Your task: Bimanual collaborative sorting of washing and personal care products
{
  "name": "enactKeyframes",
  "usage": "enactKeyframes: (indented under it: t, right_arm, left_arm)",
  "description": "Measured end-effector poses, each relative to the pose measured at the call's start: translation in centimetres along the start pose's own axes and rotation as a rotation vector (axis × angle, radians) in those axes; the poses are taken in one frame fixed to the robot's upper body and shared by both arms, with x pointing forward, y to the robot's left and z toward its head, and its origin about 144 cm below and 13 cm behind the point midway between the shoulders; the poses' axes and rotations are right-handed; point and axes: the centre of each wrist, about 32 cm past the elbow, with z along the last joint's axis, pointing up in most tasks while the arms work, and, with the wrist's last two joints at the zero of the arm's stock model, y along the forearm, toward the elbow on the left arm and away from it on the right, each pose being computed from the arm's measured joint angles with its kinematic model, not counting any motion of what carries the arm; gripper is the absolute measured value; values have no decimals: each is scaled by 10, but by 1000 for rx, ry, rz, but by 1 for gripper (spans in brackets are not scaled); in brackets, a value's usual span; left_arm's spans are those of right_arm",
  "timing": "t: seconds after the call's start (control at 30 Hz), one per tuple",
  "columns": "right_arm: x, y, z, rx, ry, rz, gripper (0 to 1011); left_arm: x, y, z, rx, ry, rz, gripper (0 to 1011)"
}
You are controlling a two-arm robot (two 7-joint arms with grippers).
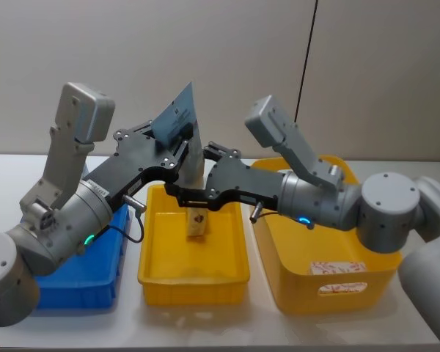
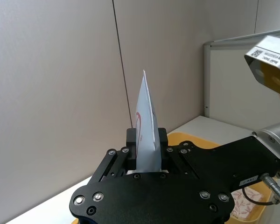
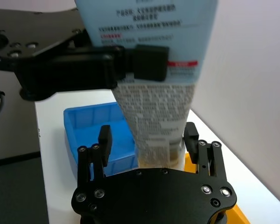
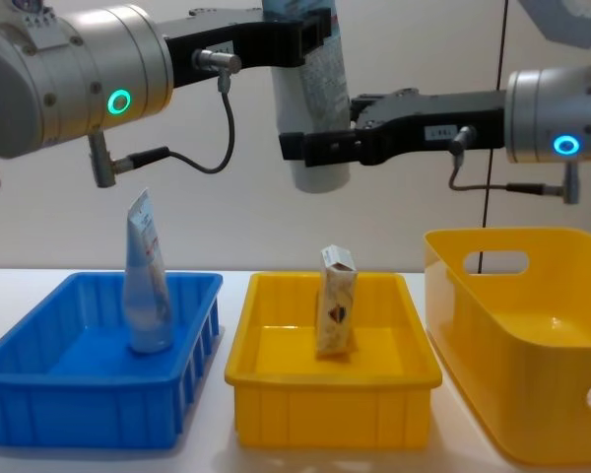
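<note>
Off to the side of the right gripper, below and past its arm: a big deep yellow bin (image 4: 517, 325) with a handle hole in its wall. Below the left gripper: a blue bin (image 4: 79, 384) on the white table (image 1: 205, 334), holding 1 pale pouch (image 4: 146, 281) standing up with its thin top pointing up. Right under both grippers, between the 2 other bins: a low yellow tray (image 4: 330, 394), with 1 small white carton (image 4: 336, 313) standing up in the middle of it, a dark brown mark on its side. High in the air above that tray: 1 tall pale blue-white pouch (image 4: 311, 99), held up and down, thin flat end on top and round fat end at the bottom. Left gripper (image 2: 147, 144) coming in from the left, closed tight on the upper half of that held pouch, 1 finger pressing each flat side. Right gripper (image 3: 149, 140) coming in from the right, lower down at the fat end of the same pouch, fingers spread wide on both sides of it, with a gap showing between the left finger and the pouch in the right wrist view, so not squeezing it. Both grippers very close together, nearly touching, 1 just above the other along the pouch.
</note>
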Motion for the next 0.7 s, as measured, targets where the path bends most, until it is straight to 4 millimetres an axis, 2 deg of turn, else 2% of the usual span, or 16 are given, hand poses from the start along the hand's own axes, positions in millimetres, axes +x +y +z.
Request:
enactKeyframes:
  t: [0.2,0.27,0.3,0.37,0.6,0.63,0.7]
  right_arm:
    - [3,6,4,6,-13,22,753]
    - [4,8,5,8,-17,29,723]
    - [4,9,6,8,-18,30,662]
    - [4,10,7,9,-21,37,616]
    - [5,13,8,11,-22,38,416]
    - [5,13,8,11,-21,35,360]
    - [5,13,8,9,-19,30,327]
  left_arm:
    - [0,0,0,0,0,0,228]
    - [0,0,0,0,0,0,228]
    - [0,0,0,0,0,0,252]
    - [0,0,0,0,0,0,280]
    - [0,0,0,0,0,0,506]
    - [0,0,0,0,0,0,527]
    - [0,0,0,0,0,0,586]
